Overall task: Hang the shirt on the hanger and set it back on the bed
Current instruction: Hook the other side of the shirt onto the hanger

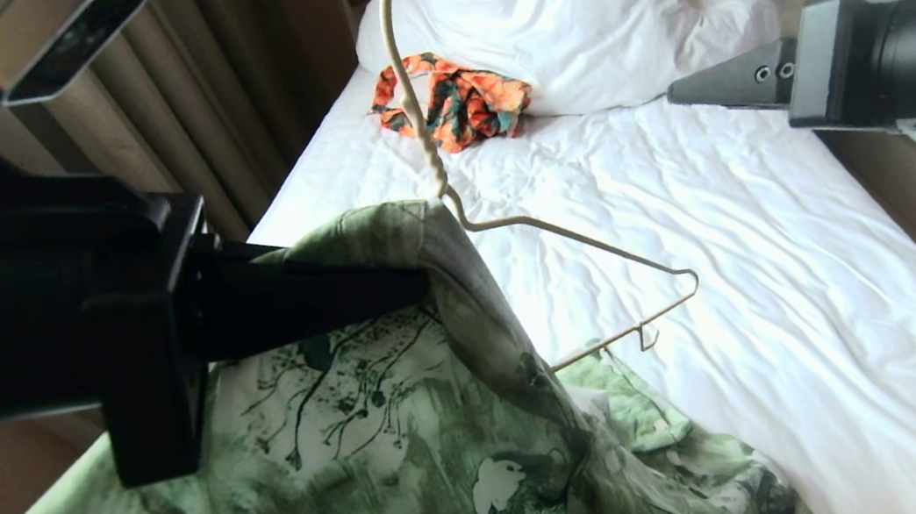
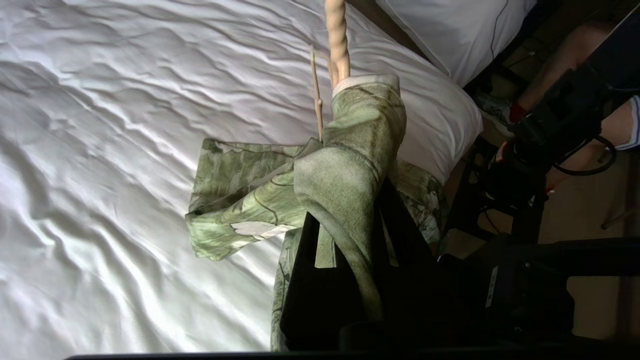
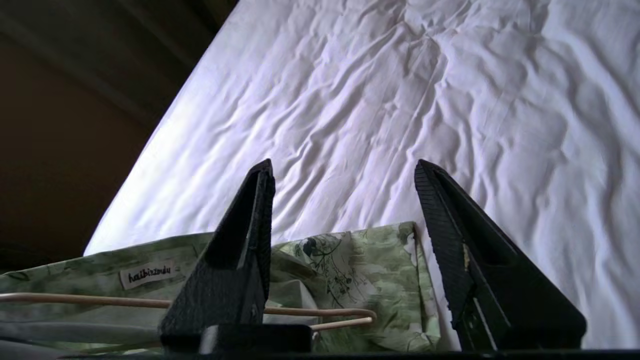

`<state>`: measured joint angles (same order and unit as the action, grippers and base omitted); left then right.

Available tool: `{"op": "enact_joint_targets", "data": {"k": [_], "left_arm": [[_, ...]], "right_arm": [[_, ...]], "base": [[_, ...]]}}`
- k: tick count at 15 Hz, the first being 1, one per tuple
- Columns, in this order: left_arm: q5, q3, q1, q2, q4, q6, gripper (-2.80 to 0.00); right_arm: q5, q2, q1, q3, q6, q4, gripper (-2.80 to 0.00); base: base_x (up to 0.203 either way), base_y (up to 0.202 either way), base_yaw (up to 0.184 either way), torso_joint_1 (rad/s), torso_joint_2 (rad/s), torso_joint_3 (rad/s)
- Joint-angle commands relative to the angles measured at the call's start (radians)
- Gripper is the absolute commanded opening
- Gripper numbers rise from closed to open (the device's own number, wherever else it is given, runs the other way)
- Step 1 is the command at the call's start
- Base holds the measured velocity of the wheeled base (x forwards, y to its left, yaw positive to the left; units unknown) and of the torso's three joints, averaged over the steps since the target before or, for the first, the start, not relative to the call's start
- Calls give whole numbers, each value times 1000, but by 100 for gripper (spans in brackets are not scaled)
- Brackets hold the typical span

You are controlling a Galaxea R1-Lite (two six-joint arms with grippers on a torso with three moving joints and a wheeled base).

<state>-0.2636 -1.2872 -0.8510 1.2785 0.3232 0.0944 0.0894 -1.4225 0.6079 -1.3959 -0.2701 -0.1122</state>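
The bed (image 1: 778,268) carries pillow (image 1: 595,18), orange garment (image 1: 456,107), shirt (image 1: 416,475).

One legible text: a small white sewn-in label (image 3: 148,274) on the inner neckband of the shirt (image 3: 350,260), printed in dark cursive lettering that appears to read "haibinzendu". In the right wrist view it sits at about 8 o'clock, just above the hanger (image 3: 100,300) wire. No other text, number or sign is legible in any view.
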Motion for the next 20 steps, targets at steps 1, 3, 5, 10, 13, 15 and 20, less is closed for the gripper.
{"op": "enact_joint_targets", "data": {"k": [1,3,5,10,13,15,20], "left_arm": [[-1,-1,-18,-4,0,-12,-280],[1,-3,-33,-4,-1,-27,-280],[6,-2,-34,-8,4,-27,-280],[5,77,-98,-71,5,-71,-280],[-3,145,-137,-103,-4,-117,-280],[-37,224,-135,-110,-92,-123,-280],[-62,281,-132,-46,-275,-143,-280]], "right_arm": [[-2,-34,-7,1,-30,-21,-280],[-6,-33,7,55,-24,-37,-280],[-41,0,46,69,-14,-189,-280],[-379,-3,-101,68,-137,-223,-280],[-623,-64,-257,70,-151,-217,-280],[-630,-103,-272,80,-146,-215,-280],[-599,-311,-258,58,-147,-169,-280]], "base": [[0,0,0,0,0,0],[0,0,0,0,0,0],[0,0,0,0,0,0],[0,0,0,0,0,0],[0,0,0,0,0,0],[0,0,0,0,0,0],[0,0,0,0,0,0]]}}
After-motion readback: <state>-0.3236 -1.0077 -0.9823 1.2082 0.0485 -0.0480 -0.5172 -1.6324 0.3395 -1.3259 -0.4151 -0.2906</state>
